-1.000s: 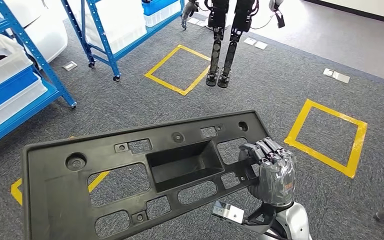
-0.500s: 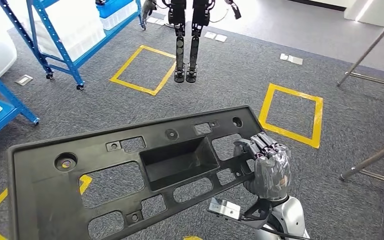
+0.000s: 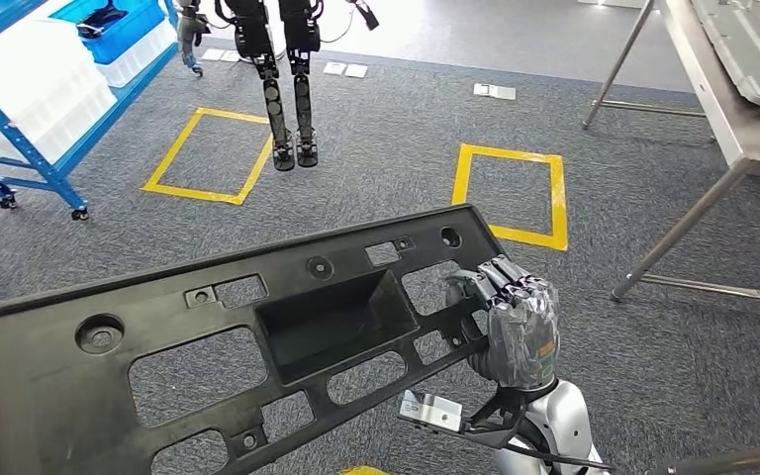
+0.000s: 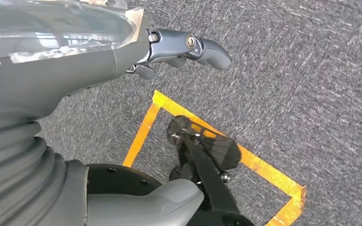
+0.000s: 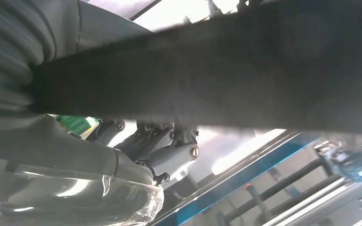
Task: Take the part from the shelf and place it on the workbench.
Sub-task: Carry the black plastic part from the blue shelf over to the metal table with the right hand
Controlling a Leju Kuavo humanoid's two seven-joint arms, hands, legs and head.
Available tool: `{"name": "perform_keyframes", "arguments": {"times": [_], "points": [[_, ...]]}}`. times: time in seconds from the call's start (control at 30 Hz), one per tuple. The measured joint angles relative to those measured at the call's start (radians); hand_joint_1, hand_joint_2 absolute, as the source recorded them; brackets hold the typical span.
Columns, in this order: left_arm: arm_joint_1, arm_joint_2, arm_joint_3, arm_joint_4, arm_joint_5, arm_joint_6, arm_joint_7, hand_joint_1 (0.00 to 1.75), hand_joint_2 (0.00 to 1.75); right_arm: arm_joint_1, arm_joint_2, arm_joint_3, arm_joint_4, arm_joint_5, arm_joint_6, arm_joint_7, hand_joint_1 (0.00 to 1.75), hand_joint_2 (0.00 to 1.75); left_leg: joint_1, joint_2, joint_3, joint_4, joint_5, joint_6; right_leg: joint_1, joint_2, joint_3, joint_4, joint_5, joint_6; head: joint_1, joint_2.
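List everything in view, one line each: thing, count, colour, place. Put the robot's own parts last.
Part: one, black plastic panel with cut-outs, held low in front of the robot.
Workbench: one, silver metal, far right, a grey sheet lying on it.
Shelf: one, blue frame on castors, far left, holding white and blue bins.
Floor squares: two in yellow tape on the grey carpet, ahead of the robot.
Second robot: one, dark legs, hanging beside the left square.
Floor plates: several, pale, near the far edge.
Right hand: grey, grips the part's right end.
Left hand: grey, fingers apart over the carpet, nothing in them.
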Motion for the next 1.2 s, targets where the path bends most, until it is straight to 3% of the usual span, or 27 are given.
{"name": "perform_keyframes", "arguments": {"times": [0.03,0.1,0.17,0.23,0.3,0.37,0.43,0.47,0.5,0.53,0.57,0.63,0.67,0.7,0.73,0.8,0.87,0.93,0.97,1.0,1.03,1.1,1.17,1.2], "points": [[0.000,0.000,0.001,0.000,0.000,0.000,0.001,0.00,1.75,0.000,0.000,0.000,0.000,0.000,0.000,0.000,1.75,1.75,0.003,-0.010,0.029,-0.066,0.040,0.000,-0.001,0.015,0.001,0.002,0.000,0.001,0.000,0.000],[0.000,0.000,0.002,0.000,0.000,0.000,0.001,0.00,1.75,-0.001,0.001,0.000,0.000,0.002,0.000,0.001,1.75,1.75,0.009,-0.055,0.085,-0.193,0.096,0.000,0.001,0.040,-0.004,0.010,-0.001,0.006,0.000,0.000],[0.000,0.000,0.002,0.000,0.000,0.000,0.002,0.00,1.75,-0.003,0.003,0.000,0.000,0.002,0.001,0.001,1.75,1.75,0.007,-0.077,0.102,-0.237,0.105,0.004,0.006,0.060,-0.015,0.011,0.003,0.018,0.000,0.000],[-0.001,-0.001,0.002,0.000,0.000,0.001,0.002,0.00,1.75,-0.003,0.004,0.001,0.000,0.004,0.001,0.001,1.75,1.75,0.001,-0.052,0.103,-0.244,0.112,0.017,0.006,0.071,-0.027,0.007,0.009,0.034,0.000,0.000],[-0.002,-0.002,0.002,0.000,0.000,0.001,0.003,0.00,1.75,-0.005,0.004,0.002,-0.001,0.006,0.001,0.001,1.75,1.75,0.001,-0.026,0.105,-0.253,0.120,0.034,0.007,0.029,-0.050,0.044,-0.009,0.040,0.003,0.000],[-0.001,-0.003,0.002,0.000,-0.001,0.001,0.003,0.00,1.75,-0.009,0.004,0.003,0.000,0.008,0.001,0.002,1.75,1.75,-0.002,0.002,0.106,-0.257,0.121,0.043,0.008,-0.026,-0.106,0.158,-0.061,0.037,0.008,0.000],[0.000,-0.004,0.002,0.000,-0.003,0.001,0.004,0.00,1.75,-0.009,0.004,0.004,0.000,0.009,0.001,0.005,1.75,1.75,-0.007,0.033,0.105,-0.256,0.120,0.046,0.007,-0.039,-0.162,0.277,-0.102,0.039,0.009,0.000],[0.000,-0.004,0.002,0.000,-0.005,0.000,0.004,0.00,1.75,-0.008,0.004,0.004,0.000,0.011,0.001,0.008,1.75,1.75,-0.008,0.047,0.106,-0.256,0.119,0.047,0.006,-0.041,-0.169,0.293,-0.103,0.044,0.009,0.000],[0.000,-0.004,0.002,0.000,-0.007,0.000,0.004,0.00,1.75,-0.007,0.004,0.004,0.000,0.012,0.002,0.010,1.75,1.75,-0.009,0.061,0.107,-0.256,0.117,0.046,0.006,-0.046,-0.153,0.267,-0.090,0.051,0.009,0.000],[0.000,-0.004,0.002,0.000,-0.009,0.000,0.005,0.00,1.75,-0.007,0.004,0.004,0.000,0.013,0.002,0.011,1.75,1.75,-0.009,0.073,0.109,-0.256,0.115,0.045,0.005,-0.059,-0.120,0.206,-0.067,0.057,0.010,0.000],[-0.001,-0.005,0.002,0.000,-0.010,-0.001,0.005,0.00,1.75,-0.007,0.004,0.004,0.000,0.014,0.002,0.012,1.75,1.75,-0.010,0.083,0.112,-0.256,0.113,0.042,0.006,-0.087,-0.078,0.130,-0.044,0.060,0.010,0.000],[-0.001,-0.005,0.001,0.000,-0.011,-0.001,0.006,0.00,1.75,-0.008,0.004,0.004,-0.001,0.015,0.002,0.014,1.75,1.75,-0.016,0.102,0.118,-0.255,0.106,0.032,0.017,-0.131,-0.021,0.026,-0.011,0.053,0.009,0.000],[-0.001,-0.005,0.001,0.000,-0.011,-0.001,0.007,0.00,1.75,-0.008,0.005,0.004,-0.001,0.016,0.003,0.014,1.75,1.75,-0.018,0.112,0.122,-0.256,0.103,0.027,0.023,-0.138,-0.012,0.009,-0.006,0.045,0.009,0.000],[-0.001,-0.005,0.001,0.000,-0.011,-0.001,0.007,0.00,1.75,-0.007,0.005,0.004,-0.001,0.017,0.004,0.015,1.75,1.75,-0.020,0.123,0.125,-0.257,0.101,0.022,0.029,-0.126,-0.013,0.008,-0.003,0.039,0.009,0.000],[-0.002,-0.006,0.001,0.000,-0.011,-0.001,0.007,0.00,1.75,-0.007,0.005,0.004,-0.001,0.017,0.005,0.015,1.75,1.75,-0.018,0.130,0.127,-0.258,0.098,0.017,0.024,-0.112,-0.014,0.005,0.000,0.031,0.008,0.000],[-0.004,-0.006,0.001,0.000,-0.011,-0.001,0.007,0.00,1.75,-0.006,0.006,0.004,-0.002,0.019,0.007,0.015,1.75,1.75,-0.013,0.095,0.120,-0.232,0.075,0.008,0.014,-0.086,-0.011,-0.001,0.006,0.017,0.005,0.000],[-0.004,-0.007,0.002,0.000,-0.010,0.000,0.007,0.00,1.75,-0.006,0.009,0.003,-0.003,0.022,0.012,0.015,1.75,1.75,-0.009,0.030,0.076,-0.132,0.018,0.002,0.008,-0.062,-0.009,-0.003,0.010,0.001,-0.001,0.000],[-0.001,-0.007,0.002,0.000,-0.008,0.002,0.007,0.00,1.75,-0.002,0.011,0.004,-0.003,0.022,0.019,0.016,1.75,1.75,-0.009,0.006,0.012,-0.007,-0.030,0.000,0.012,-0.034,-0.009,-0.003,0.010,-0.005,-0.004,0.000],[0.000,-0.006,0.002,0.000,-0.006,0.002,0.007,0.00,1.75,0.001,0.011,0.003,-0.003,0.022,0.024,0.017,1.75,1.75,-0.008,0.004,-0.007,0.019,-0.028,0.000,0.013,-0.018,-0.008,-0.002,0.010,-0.005,-0.004,0.000],[0.001,-0.006,0.002,0.000,-0.005,0.002,0.006,0.00,1.75,0.004,0.012,0.003,-0.003,0.022,0.029,0.019,1.75,1.75,-0.008,0.002,-0.006,0.005,-0.004,0.000,0.014,-0.001,-0.008,0.000,0.010,-0.005,-0.004,0.000],[0.002,-0.006,0.002,0.000,-0.005,0.000,0.005,0.00,1.75,0.007,0.013,0.002,-0.004,0.024,0.034,0.021,1.75,1.75,-0.005,-0.003,0.013,-0.046,0.037,0.000,0.014,0.015,-0.007,0.002,0.010,-0.005,-0.004,0.000],[0.002,-0.006,0.002,0.000,-0.007,-0.009,0.003,0.00,1.75,0.011,0.018,-0.001,-0.007,0.033,0.044,0.028,1.75,1.75,0.002,-0.048,0.067,-0.176,0.102,0.001,0.016,0.044,-0.010,0.009,0.009,-0.002,-0.004,0.000],[0.002,-0.006,0.001,0.000,-0.012,-0.020,0.002,0.00,1.75,0.017,0.024,-0.006,-0.017,0.047,0.052,0.036,1.75,1.75,0.004,-0.082,0.090,-0.235,0.118,0.005,0.019,0.065,-0.020,0.013,0.010,0.007,-0.003,0.000],[0.001,-0.006,0.001,0.000,-0.016,-0.025,0.001,0.00,1.75,0.021,0.027,-0.009,-0.023,0.053,0.055,0.039,1.75,1.75,0.000,-0.080,0.090,-0.237,0.118,0.008,0.019,0.075,-0.025,0.012,0.013,0.013,-0.003,0.000]]}}
